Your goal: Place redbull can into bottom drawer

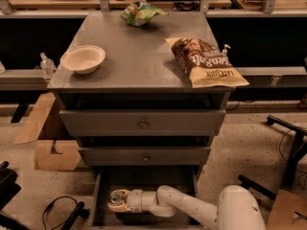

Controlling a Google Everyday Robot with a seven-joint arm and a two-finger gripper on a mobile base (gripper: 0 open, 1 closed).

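Note:
The bottom drawer stands pulled open at the foot of the grey cabinet. My white arm reaches into it from the lower right. My gripper is low inside the drawer at its left side. It is shut on the redbull can, of which the silver pull-tab top shows between the fingers. The can's body is hidden by the gripper.
Two shut drawer fronts with round knobs sit above the open drawer. On the cabinet top lie a white bowl, a brown chip bag and a small green snack bag. Cardboard boxes stand on the floor at left, chair legs at right.

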